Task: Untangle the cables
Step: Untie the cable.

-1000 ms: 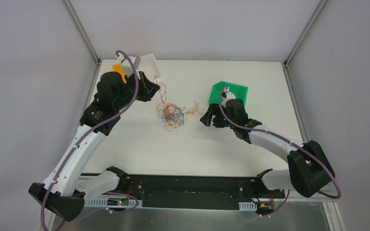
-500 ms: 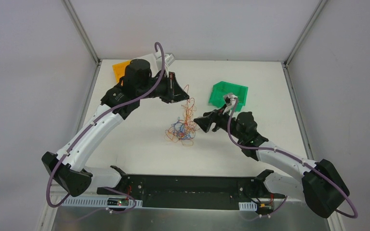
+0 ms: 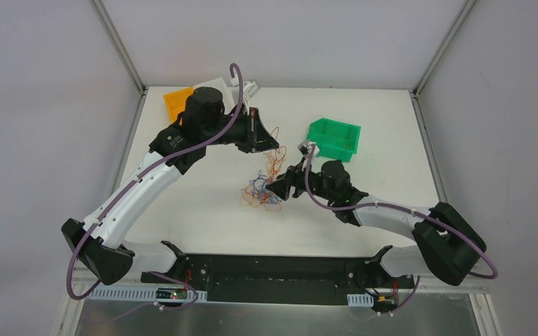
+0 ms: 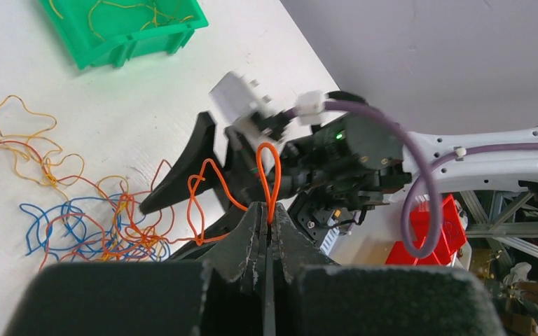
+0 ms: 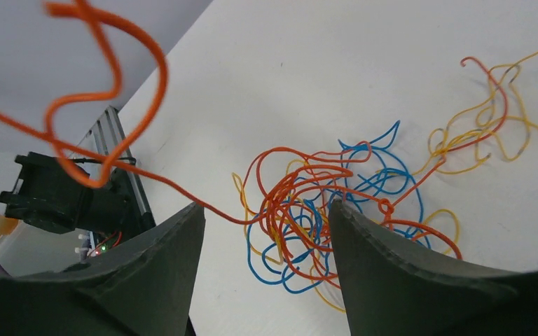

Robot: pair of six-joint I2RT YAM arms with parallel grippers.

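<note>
As you look down, desk (image 3: 203, 210): white, carrying everything.
Green bin (image 3: 329, 148): far right side.
Left end effector (image 4: 267, 208): clamped on your orange strand (image 4: 267, 144), raised.
Right end effector (image 5: 266, 210): jaws apart, low over desk.
Cables (image 3: 260, 194): orange, red and blue clump on desk, between both end effectors.

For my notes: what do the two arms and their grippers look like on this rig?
The left arm and right arm match: white link shells, black joint housings, a thick purple cable looping along each. The left gripper and right gripper each have two dark, wedge-shaped fingers tapering to the tips.
</note>
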